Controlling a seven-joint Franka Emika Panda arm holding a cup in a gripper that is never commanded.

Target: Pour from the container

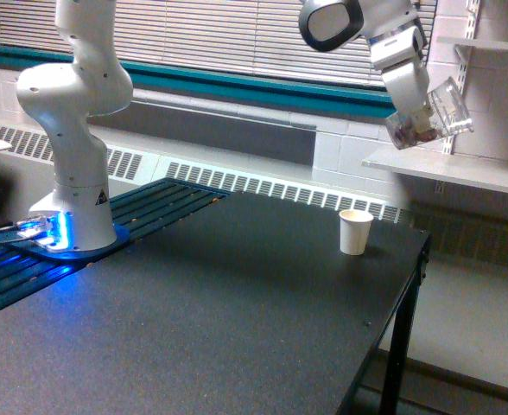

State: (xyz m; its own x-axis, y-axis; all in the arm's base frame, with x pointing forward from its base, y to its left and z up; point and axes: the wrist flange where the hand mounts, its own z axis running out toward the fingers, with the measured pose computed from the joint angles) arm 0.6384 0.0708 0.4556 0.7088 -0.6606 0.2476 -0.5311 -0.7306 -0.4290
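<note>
Gripper (pixel 420 117) clamps tilted container (pixel 434 115) | arm raised high | paper cup (pixel 355 232) below on table (pixel 237 303)

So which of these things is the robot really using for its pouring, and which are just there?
In use: the hand; the clear container of brownish bits it holds, tilted; probably the white paper cup below.

Just there: black table, wall shelf, window blinds, radiator grille.

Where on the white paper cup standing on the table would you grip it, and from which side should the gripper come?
Grip the paper cup around its side wall, about halfway up, coming in level from the side. It stands upright with its mouth open, so the round wall offers two opposite faces. The table around it looks clear, so any side would probably do.
</note>
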